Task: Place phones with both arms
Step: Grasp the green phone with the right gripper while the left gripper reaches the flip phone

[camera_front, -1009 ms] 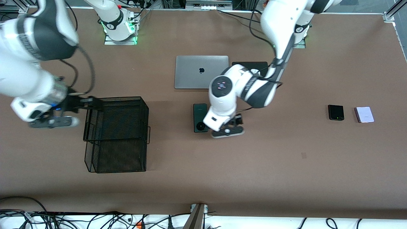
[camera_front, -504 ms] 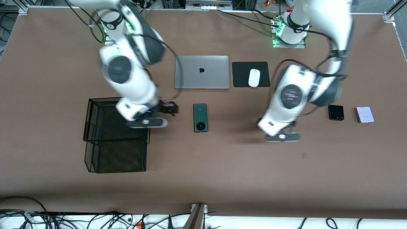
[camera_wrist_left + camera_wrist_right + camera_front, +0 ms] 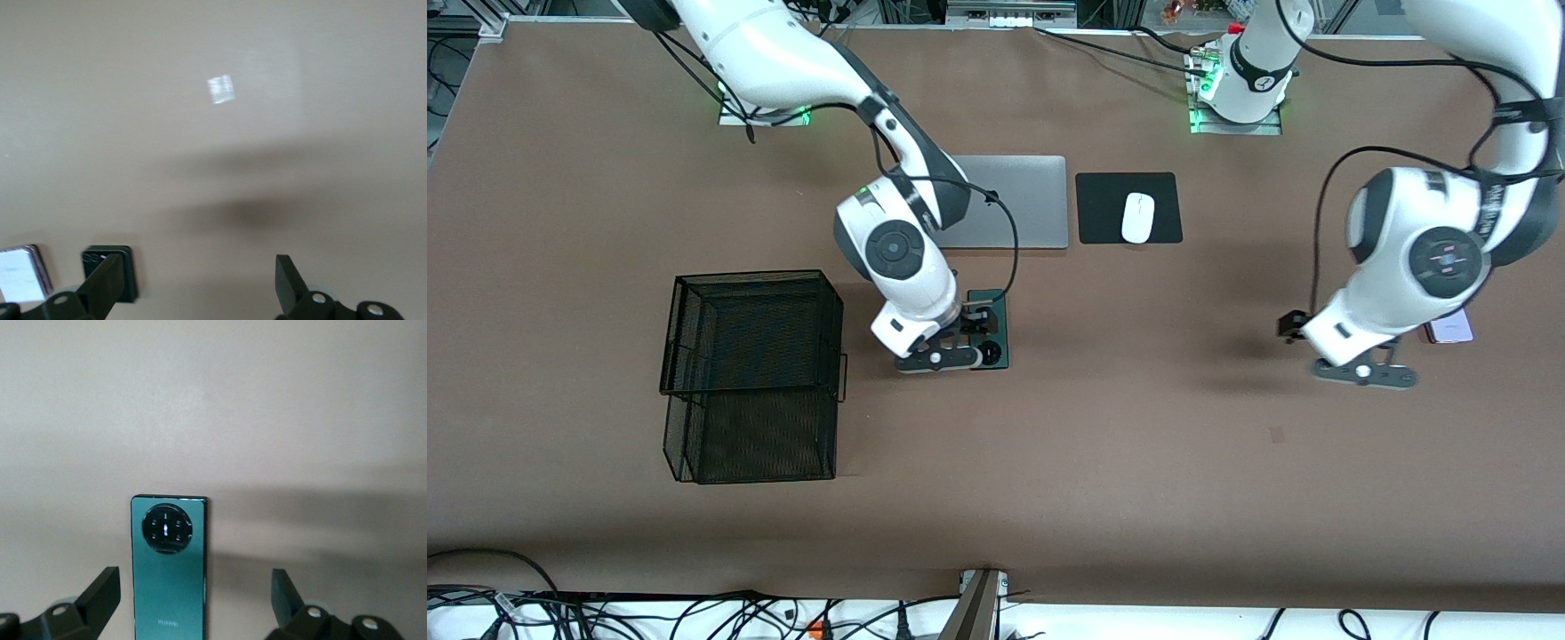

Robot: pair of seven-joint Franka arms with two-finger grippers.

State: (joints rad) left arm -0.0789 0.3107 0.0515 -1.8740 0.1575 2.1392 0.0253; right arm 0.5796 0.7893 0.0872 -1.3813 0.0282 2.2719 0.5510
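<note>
The dark-green phone [image 3: 1000, 342] lies flat mid-table with its round camera ring [image 3: 169, 529] up. My right gripper [image 3: 971, 336] hovers low over it, open; in the right wrist view the green phone [image 3: 170, 573] sits between the spread fingers, closer to one of them. My left gripper [image 3: 1303, 327] hangs open over the table at the left arm's end. The small black phone [image 3: 127, 270] shows just at one fingertip [image 3: 107, 283] and is hidden under the hand in the front view. The pale pink-white phone [image 3: 1449, 333] [image 3: 20, 283] lies beside it.
A black wire basket [image 3: 751, 373] stands toward the right arm's end. The silver laptop [image 3: 1023, 204] and a white mouse [image 3: 1138, 218] on a black pad [image 3: 1103, 213] lie farther from the front camera than the green phone.
The right arm swung from the basket's outer end across to the green phone. The left arm left the green phone and swung over to the black and pink phones. Both grippers stayed open.
</note>
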